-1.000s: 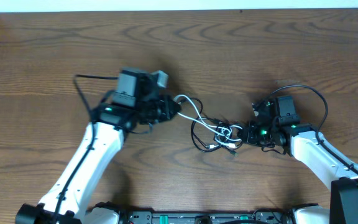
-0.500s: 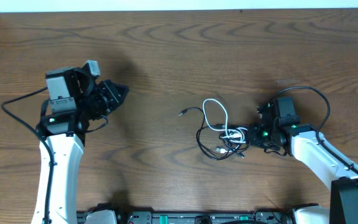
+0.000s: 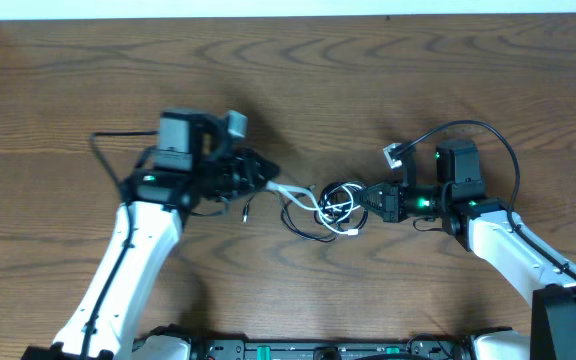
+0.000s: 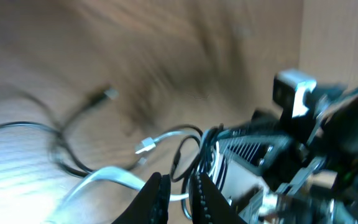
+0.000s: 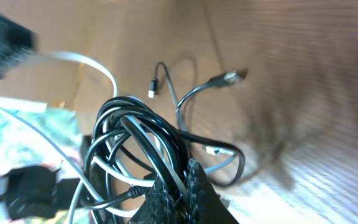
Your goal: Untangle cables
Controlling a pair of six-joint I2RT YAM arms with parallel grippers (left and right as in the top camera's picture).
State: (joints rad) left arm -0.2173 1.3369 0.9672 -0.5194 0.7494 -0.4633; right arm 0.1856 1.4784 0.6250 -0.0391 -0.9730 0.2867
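The worktop [image 3: 368,80] is mid-brown wood with darker, wavy grain. The black cable [image 3: 303,232] looks glossy in the right wrist view, the white cable [image 3: 293,190] is plain white, and their plug tips are silvery. The left arm [image 3: 138,250] and right arm [image 3: 508,245] are white with black joints and a small green light each, and the left pincer [image 3: 266,178] and right pincer [image 3: 360,198] are black, the right one's pads [image 5: 197,186] finely textured.
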